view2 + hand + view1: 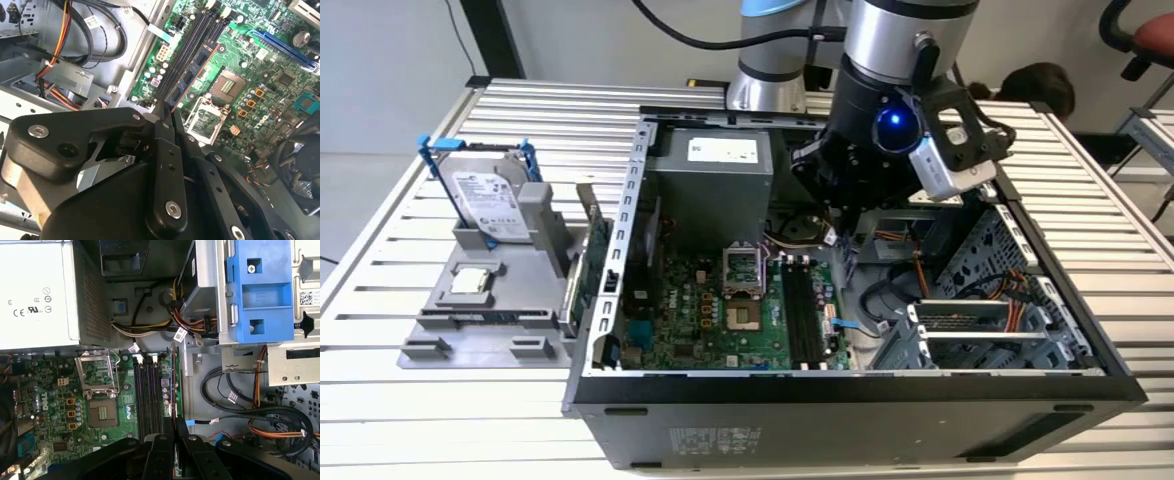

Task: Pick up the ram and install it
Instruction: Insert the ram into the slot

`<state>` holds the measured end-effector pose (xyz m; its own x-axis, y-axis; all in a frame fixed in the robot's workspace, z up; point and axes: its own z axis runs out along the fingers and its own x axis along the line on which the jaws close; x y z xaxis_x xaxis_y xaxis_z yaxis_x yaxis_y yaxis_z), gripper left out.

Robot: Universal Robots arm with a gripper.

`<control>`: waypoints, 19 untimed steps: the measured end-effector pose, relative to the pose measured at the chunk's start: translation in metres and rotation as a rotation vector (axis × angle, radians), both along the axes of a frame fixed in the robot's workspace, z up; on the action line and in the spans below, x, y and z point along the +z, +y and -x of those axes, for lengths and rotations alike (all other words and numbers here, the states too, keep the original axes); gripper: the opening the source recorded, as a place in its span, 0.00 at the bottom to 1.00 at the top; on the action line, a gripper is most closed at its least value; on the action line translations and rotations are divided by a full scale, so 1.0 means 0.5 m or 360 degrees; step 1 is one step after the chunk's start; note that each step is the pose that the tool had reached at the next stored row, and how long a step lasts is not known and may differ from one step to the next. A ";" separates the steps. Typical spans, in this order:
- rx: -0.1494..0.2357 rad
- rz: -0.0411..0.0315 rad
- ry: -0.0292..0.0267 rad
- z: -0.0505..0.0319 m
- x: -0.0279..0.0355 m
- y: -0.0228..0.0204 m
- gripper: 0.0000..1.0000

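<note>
Reaching down from the upper middle of the exterior view into the open computer case [854, 395], with the gripper [845, 228] hanging low inside it, above the green motherboard [720, 320]. Pinching the ram [195, 70] near its middle, jaws shut tight on its two flat sides with nothing else between them. Sticking the long dark stick with its black chips straight out past the jaws in the second wrist view. Showing it as just a thin edge in the first wrist view. Holding the ram very close to the long black memory slots [147, 390] and lined up the same way as them. Hard to tell about touching the slots or floating just over them. Lying near the slots on the motherboard, a square chip socket [102, 412] with its metal frame. Sitting around the ram in the first wrist view, a big grey power box [35, 295], a blue drive holder [260, 290] and bundles of orange, yellow and black wires [260, 426]. Resting the whole case on the slatted metal table [387, 270], in the middle and toward the exterior view's right. Standing on a grey tray [507, 320] at the exterior view's left, well apart from the gripper, a silver hard drive [491, 200] in a blue frame. Leaning up beside it, a green card [596, 265], just next to the case wall
</note>
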<state>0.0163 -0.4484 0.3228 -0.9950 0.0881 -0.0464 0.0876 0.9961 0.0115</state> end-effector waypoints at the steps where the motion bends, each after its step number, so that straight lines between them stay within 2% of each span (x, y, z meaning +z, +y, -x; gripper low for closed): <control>1: 0.0000 0.0000 0.00000 0.000 -0.004 -0.0001 0.00; 11: 0.0002 0.0001 0.00005 0.000 -0.040 -0.0014 0.00; 16: 0.0010 0.0001 0.00070 0.000 -0.056 -0.0051 0.00; 19: 0.0038 0.0001 0.00135 0.000 -0.062 -0.0083 0.00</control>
